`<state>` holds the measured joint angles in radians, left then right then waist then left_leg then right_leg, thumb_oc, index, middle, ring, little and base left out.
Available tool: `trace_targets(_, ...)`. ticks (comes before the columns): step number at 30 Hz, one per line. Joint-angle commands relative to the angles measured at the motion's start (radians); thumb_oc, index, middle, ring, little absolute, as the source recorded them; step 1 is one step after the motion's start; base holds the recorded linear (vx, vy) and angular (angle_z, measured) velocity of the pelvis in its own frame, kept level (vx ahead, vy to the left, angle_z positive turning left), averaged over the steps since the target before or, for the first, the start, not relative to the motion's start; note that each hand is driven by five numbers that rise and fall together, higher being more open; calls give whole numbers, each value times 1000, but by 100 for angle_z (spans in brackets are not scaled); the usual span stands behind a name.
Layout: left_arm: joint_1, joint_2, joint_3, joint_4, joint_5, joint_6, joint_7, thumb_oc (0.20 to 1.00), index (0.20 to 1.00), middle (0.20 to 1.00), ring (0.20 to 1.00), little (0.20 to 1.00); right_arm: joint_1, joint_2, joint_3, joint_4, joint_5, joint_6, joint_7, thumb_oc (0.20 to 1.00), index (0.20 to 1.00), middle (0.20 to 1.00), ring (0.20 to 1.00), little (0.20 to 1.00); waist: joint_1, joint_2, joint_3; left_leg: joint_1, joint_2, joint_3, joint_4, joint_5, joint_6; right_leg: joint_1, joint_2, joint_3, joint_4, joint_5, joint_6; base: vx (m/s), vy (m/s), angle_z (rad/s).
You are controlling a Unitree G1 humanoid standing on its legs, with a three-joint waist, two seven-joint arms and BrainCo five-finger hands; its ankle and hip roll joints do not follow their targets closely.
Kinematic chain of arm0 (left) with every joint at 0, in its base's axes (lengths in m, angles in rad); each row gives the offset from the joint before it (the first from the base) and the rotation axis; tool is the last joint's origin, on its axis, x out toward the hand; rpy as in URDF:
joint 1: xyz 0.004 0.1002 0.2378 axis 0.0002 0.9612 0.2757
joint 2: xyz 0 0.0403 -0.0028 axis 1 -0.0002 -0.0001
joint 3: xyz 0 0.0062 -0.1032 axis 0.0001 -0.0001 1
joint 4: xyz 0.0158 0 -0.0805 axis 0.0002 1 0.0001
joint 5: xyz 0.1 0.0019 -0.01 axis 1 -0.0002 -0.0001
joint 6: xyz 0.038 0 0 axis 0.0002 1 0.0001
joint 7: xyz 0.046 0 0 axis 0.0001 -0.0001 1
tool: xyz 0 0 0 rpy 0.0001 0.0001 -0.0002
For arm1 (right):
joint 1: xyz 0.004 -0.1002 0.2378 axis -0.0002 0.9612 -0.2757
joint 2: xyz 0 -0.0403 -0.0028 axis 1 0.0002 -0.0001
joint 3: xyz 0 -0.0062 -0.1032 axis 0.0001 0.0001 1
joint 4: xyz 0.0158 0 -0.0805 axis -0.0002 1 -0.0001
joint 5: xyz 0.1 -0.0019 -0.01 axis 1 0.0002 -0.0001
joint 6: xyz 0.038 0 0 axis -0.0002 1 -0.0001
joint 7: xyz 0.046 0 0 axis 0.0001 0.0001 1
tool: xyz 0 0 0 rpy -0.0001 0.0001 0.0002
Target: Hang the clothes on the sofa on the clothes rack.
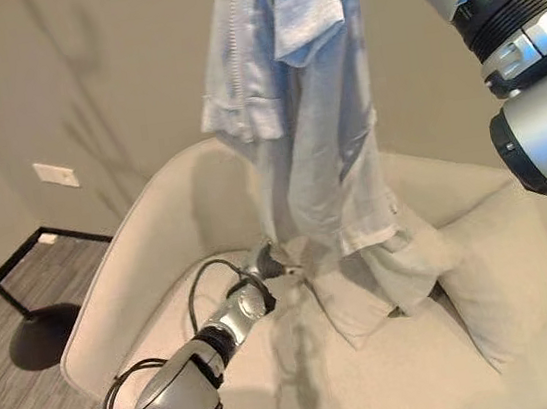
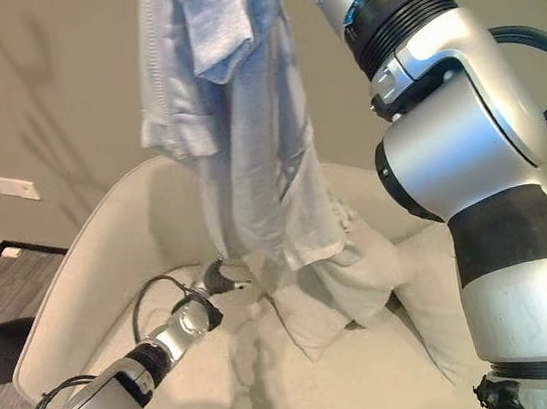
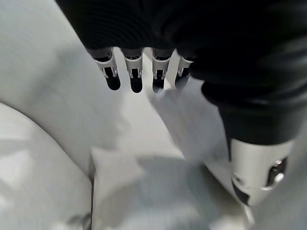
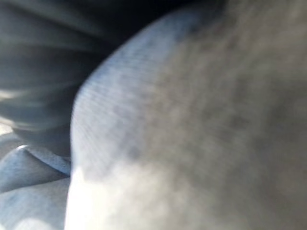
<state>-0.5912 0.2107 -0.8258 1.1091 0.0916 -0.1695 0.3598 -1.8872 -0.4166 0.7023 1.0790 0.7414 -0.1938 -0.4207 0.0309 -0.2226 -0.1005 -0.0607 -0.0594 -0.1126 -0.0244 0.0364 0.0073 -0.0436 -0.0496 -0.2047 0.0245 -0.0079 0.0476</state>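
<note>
A: Entry, standing by the sofa (image 1: 151, 271). The pale blue garment (image 1: 305, 140) hangs in the air from somewhere above, at the end of the raised right arm. Its lowest folds hang above the seat, in front of the cushions.

B: Right robot hand?

A: Up at the garment's top. The right wrist view has blue cloth (image 4: 192, 120) pressed up against the camera, so the hand is right at the fabric. It is clenched.

B: And the left robot hand (image 1: 266, 263)?

A: Low, over the seat, right at the garment's hanging edge. In its wrist view the fingers (image 3: 124, 72) point straight out and relaxed, with a flap of pale cloth just past the tips and thumb. Nothing is grasped that I can confirm.

B: Orientation of the garment?

A: Long axis near vertical, top bunched up above the left robot hand, hem and one sleeve trailing down beside it.

B: Risks?

A: My judgement: the trailing end drags or catches on the cushion when carried off. The bunched top grip may let cloth slip out. If the left robot hand closes on loose cloth, the two arms could pull against each other. A stand's base (image 1: 44, 336) sits on the floor well to the left robot hand's far side; the carry is long.
</note>
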Motion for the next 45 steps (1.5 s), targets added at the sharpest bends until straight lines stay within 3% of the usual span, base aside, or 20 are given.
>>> trace_targets(1, -111, -50, 37, 132, 33, -10, 38, 1000, 1000, 1000, 1000, 1000, -236, -2, 73, 87, 88, -81, -1, 200, 200, 200, 200, 200, -9, 10, -44, 69, 3, 72, -62, -49, 1, 59, -33, 24, 83, -23, 54, 21, -8, -30)
trace_targets(6, -147, -83, 60, 181, -5, 4, 65, 1000, 1000, 1000, 1000, 1000, -267, 35, 96, 70, 160, -98, 11, 200, 200, 200, 200, 200, -48, 14, -61, 79, 10, 115, -63, -57, 0, 48, -27, 58, 87, -15, 57, 32, -20, -34)
trace_targets(11, -202, -118, 115, 195, -128, 5, 59, 1000, 1000, 1000, 1000, 1000, -264, 66, 114, 33, 193, -107, 16, 200, 200, 200, 200, 200, -95, 20, -77, 86, 12, 144, -63, -62, -4, 52, -25, 80, 76, -9, 57, 25, -27, -25)
trace_targets(12, -226, -145, 152, 199, -240, -6, 42, 918, 918, 918, 918, 918, -261, 99, 109, 42, 199, -102, 13, 200, 200, 200, 200, 200, -115, 25, -85, 91, 12, 152, -63, -65, -4, 53, -23, 92, 75, -8, 56, 21, -20, -15)
trace_targets(13, -227, -145, 153, 200, -241, -7, 41, 526, 526, 526, 526, 526, -261, 100, 109, 42, 199, -103, 12, 200, 200, 200, 200, 200, -115, 26, -85, 91, 12, 152, -63, -65, -4, 53, -22, 92, 75, -8, 56, 25, -16, -23)
trace_targets(14, -242, -160, 167, 202, -282, -9, 33, 200, 200, 200, 200, 200, -257, 115, 106, 51, 198, -97, 10, 200, 200, 200, 200, 200, -123, 31, -88, 94, 12, 157, -63, -67, -4, 54, -22, 99, 74, -6, 56, 10, -5, -24)
trace_targets(20, -294, -186, 212, 194, -400, -27, 35, 200, 200, 200, 200, 200, -222, 166, 83, 61, 176, -78, -3, 200, 200, 200, 200, 200, -147, 52, -93, 102, 14, 176, -63, -70, -3, 57, -17, 130, 64, -1, 55, 5, -5, -15)
trace_targets(28, -280, -137, 245, 99, -406, -55, 68, 200, 200, 200, 200, 200, -179, 102, 73, -35, 124, -89, -25, 200, 200, 200, 200, 200, -129, 80, -83, 97, 11, 171, -63, -67, -3, 64, -22, 125, 57, -3, 56, -9, 4, -6)
trace_targets(32, -218, -68, 267, -18, -331, -66, 107, 200, 200, 200, 200, 200, -139, 20, 61, -156, 83, -105, -46, 200, 200, 200, 200, 200, -111, 90, -75, 92, 8, 162, -63, -65, -1, 67, -26, 113, 58, -7, 56, -29, 12, 9)
trace_targets(36, -125, 36, 310, -240, -187, -67, 159, 200, 200, 200, 200, 200, -77, -91, 28, -324, 21, -127, -70, 200, 200, 200, 200, 200, -92, 100, -62, 90, 6, 157, -63, -66, 3, 68, -30, 105, 61, -13, 57, -36, 19, 6)
trace_targets(40, 31, 186, 418, -523, 3, -50, 193, 200, 200, 200, 200, 200, 60, -250, -55, -540, -79, -134, -87, 200, 200, 200, 200, 200, -72, 110, -49, 88, 5, 156, -63, -66, 10, 66, -34, 104, 65, -17, 58, -50, 30, 2)
trace_targets(41, 107, 244, 489, -618, 65, -46, 200, 200, 200, 200, 200, 200, 155, -335, -112, -641, -130, -134, -88, 200, 200, 200, 200, 200, -61, 119, -41, 81, 4, 155, -63, -56, 14, 60, -35, 102, 66, -11, 57, -41, 29, 0)
trace_targets(42, 114, 247, 490, -624, 66, -43, 199, 200, 200, 200, 200, 200, 164, -335, -118, -648, -133, -131, -89, 200, 200, 200, 200, 200, -62, 116, -45, 85, 4, 154, -63, -65, 13, 64, -35, 103, 66, -19, 58, -74, 33, 1)
trace_targets(45, 242, 324, 589, -774, 156, -41, 184, 200, 200, 200, 200, 200, 341, -461, -220, -791, -194, -130, -79, 200, 200, 200, 200, 200, -49, 124, -33, 82, 2, 153, -63, -66, 18, 61, -38, 102, 66, -21, 60, -13, 25, 0)
